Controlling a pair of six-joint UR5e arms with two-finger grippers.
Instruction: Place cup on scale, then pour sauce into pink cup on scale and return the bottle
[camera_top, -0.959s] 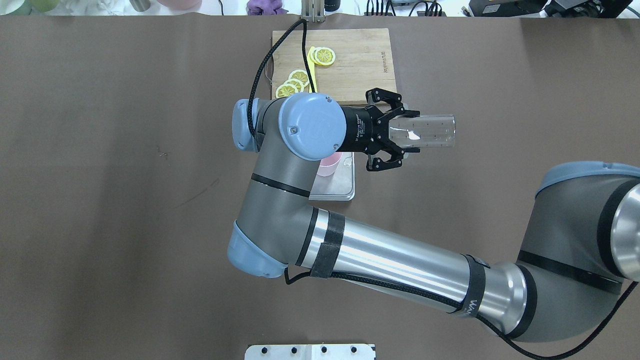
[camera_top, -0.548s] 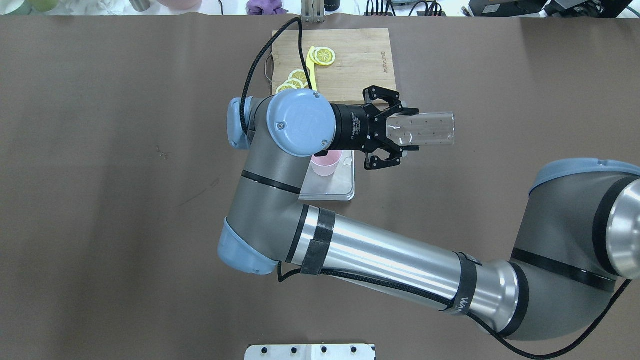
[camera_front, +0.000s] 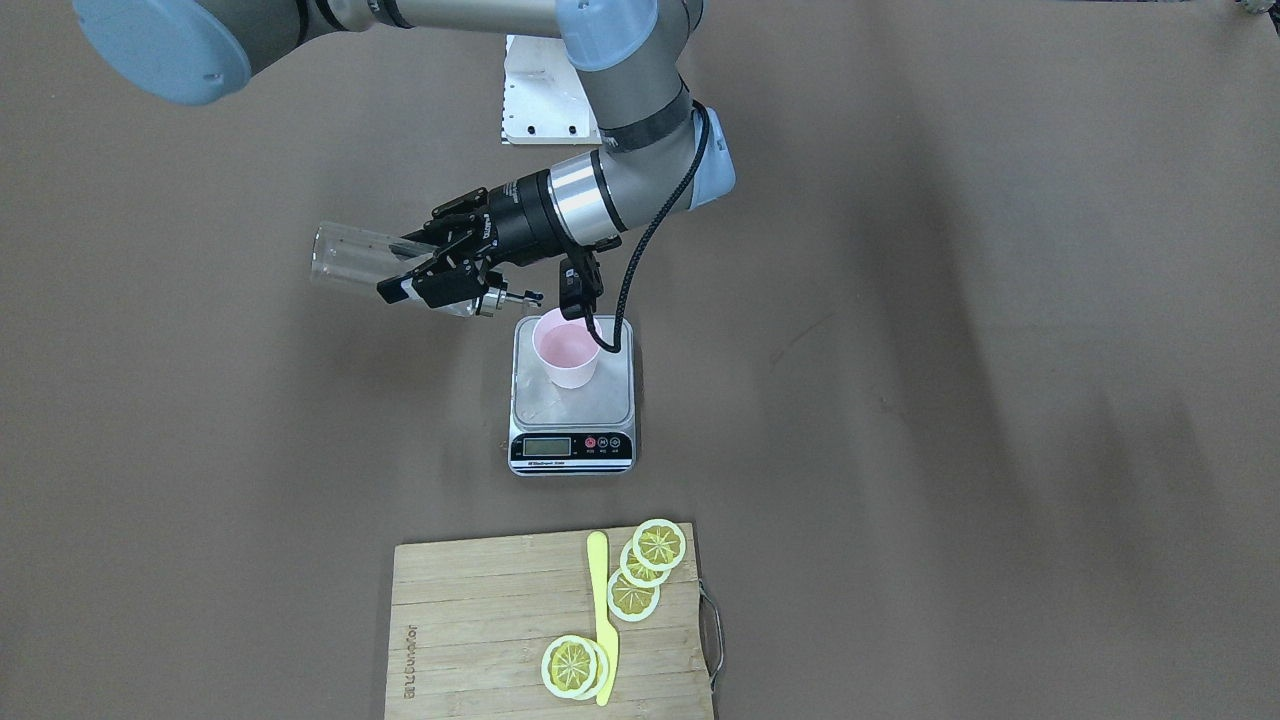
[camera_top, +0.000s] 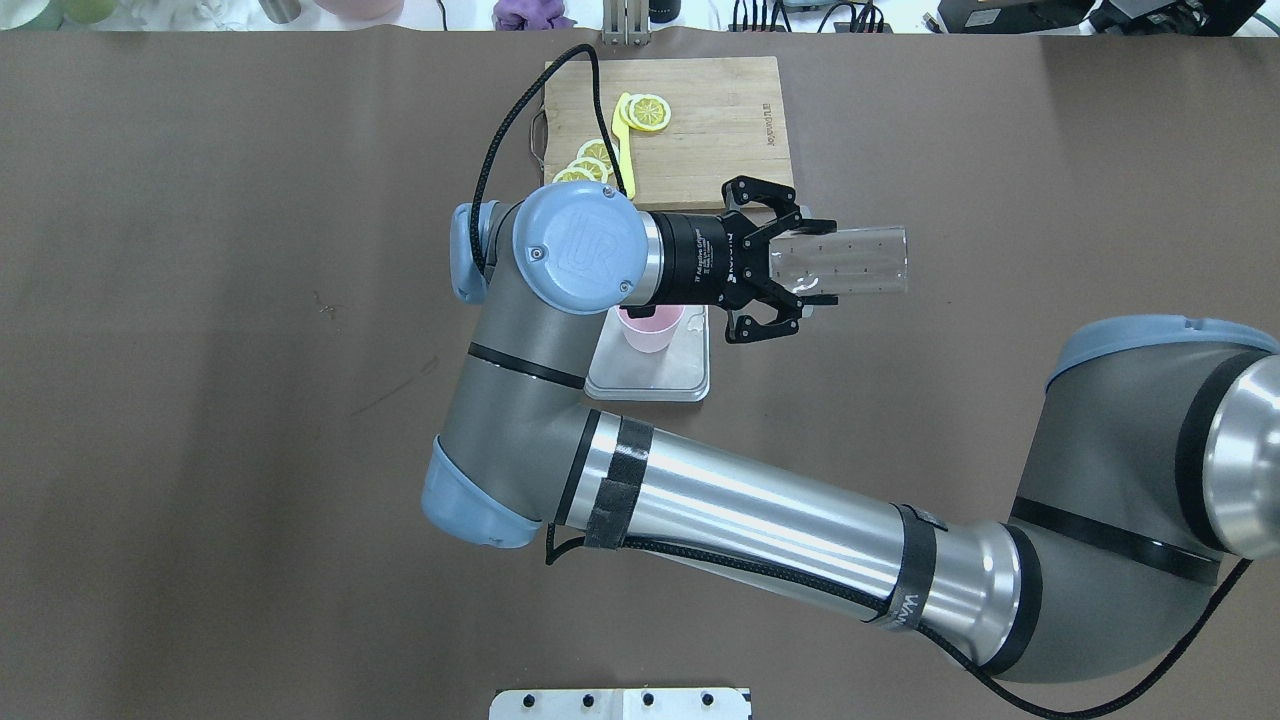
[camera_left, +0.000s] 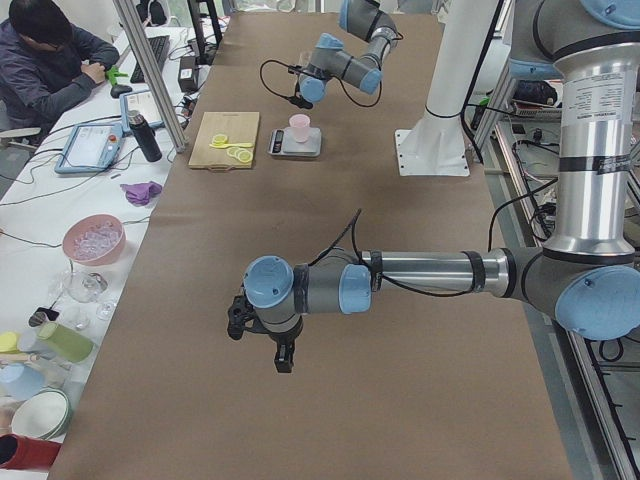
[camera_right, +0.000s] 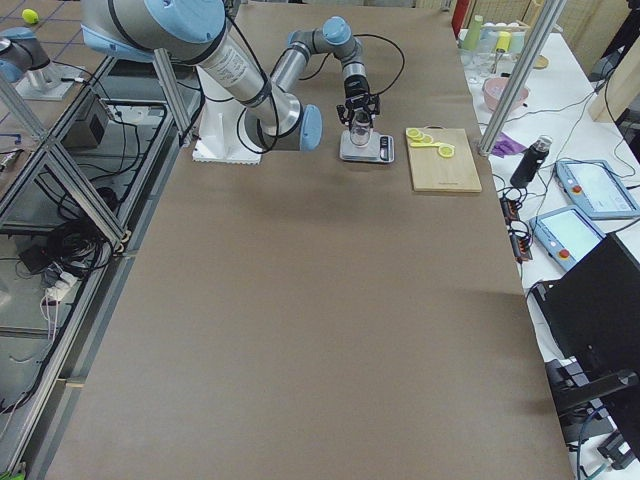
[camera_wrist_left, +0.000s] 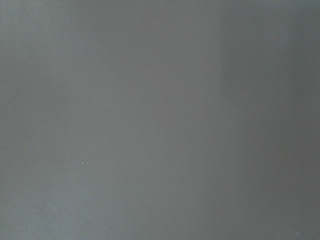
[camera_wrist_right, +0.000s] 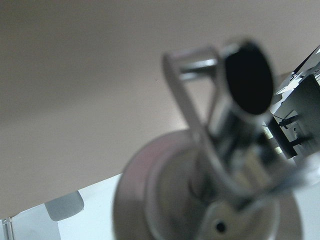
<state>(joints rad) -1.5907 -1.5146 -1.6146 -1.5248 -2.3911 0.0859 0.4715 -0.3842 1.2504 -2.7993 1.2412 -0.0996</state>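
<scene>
The right gripper (camera_top: 806, 262) is clamped on the neck end of the slim clear glass bottle with a metal pourer cap (camera_top: 862, 260), its 2 fingers closed against the glass. It holds the bottle raised off the table and close to level. The small pale pink plastic cup (camera_front: 566, 352) stands upright on the far part of the flat steel-topped kitchen scale (camera_front: 577, 408), towards the robot's base. The bottle's long axis runs left to right across the table. In the overhead view its base points right and its spout (camera_front: 506, 294) points left towards the cup. The spout hangs above the cup's right side, near the rim, though whether it sits over the mouth cannot be told. No sauce shows through the glass. The left gripper (camera_left: 262, 326) hovers well apart at the table's left end, and its opening cannot be told. The right arm is plainly the nearer 1.
</scene>
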